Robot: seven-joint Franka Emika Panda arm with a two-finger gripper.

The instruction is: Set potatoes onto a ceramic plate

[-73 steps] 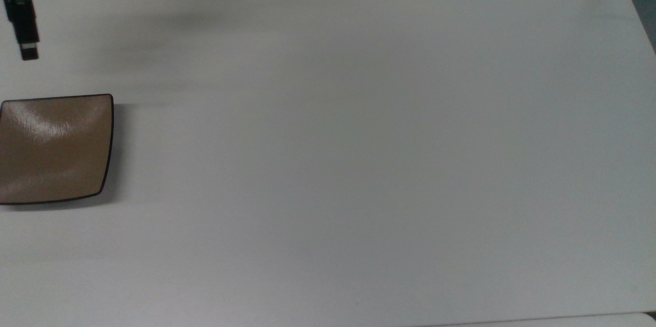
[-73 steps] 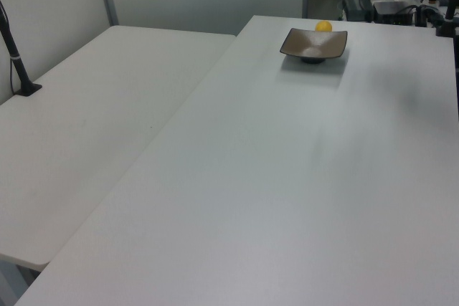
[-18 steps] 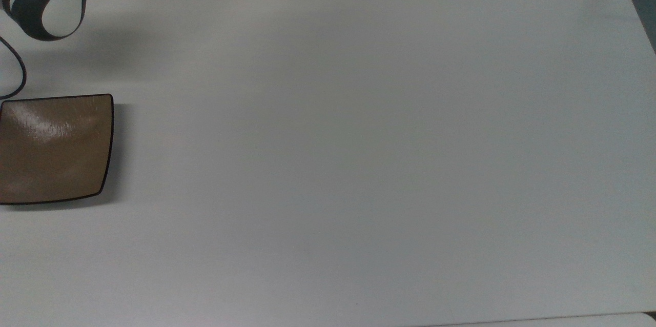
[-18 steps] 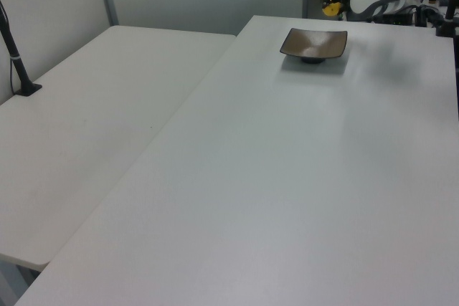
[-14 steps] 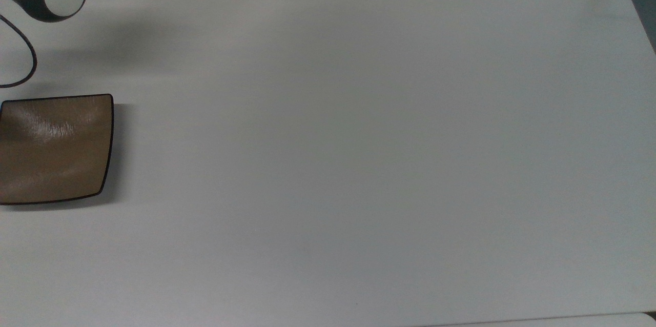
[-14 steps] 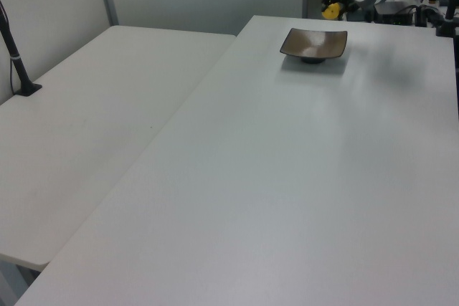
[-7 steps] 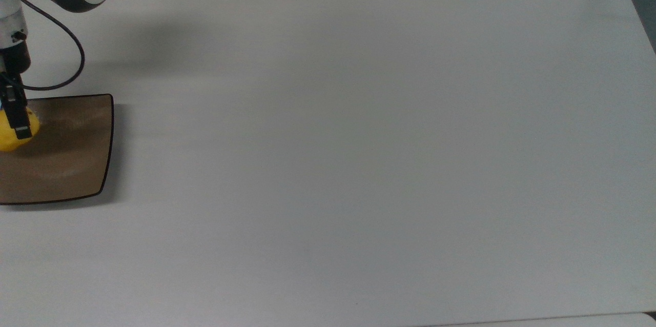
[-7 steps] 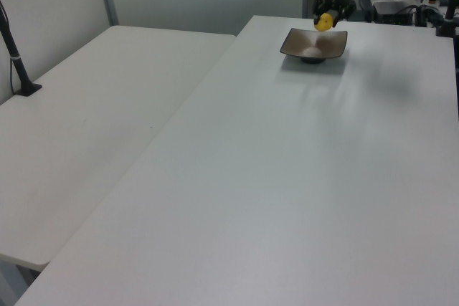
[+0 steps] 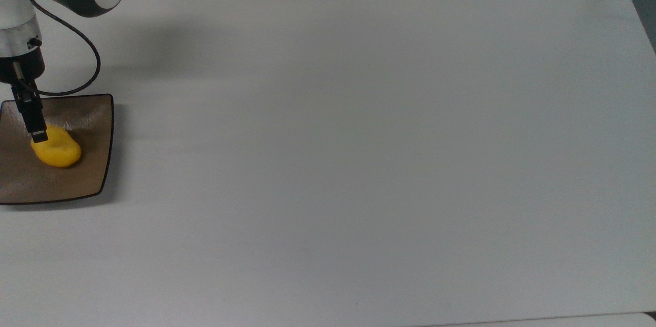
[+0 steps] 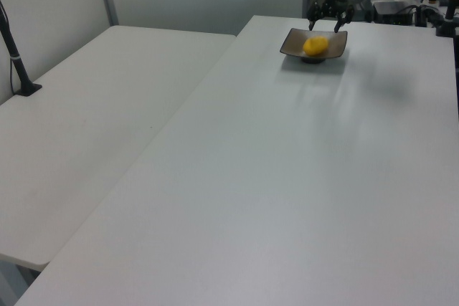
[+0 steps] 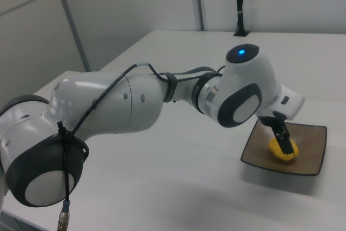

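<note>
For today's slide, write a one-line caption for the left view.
Open fingers hover above a yellow potato lying on the brown plate at the white table's far end.

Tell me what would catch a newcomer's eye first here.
The bright yellow potato lying on the brown square plate, at the top view's left edge of the white table. Next, the big white and grey robot arm in the right view, its open gripper just above the plate.
</note>
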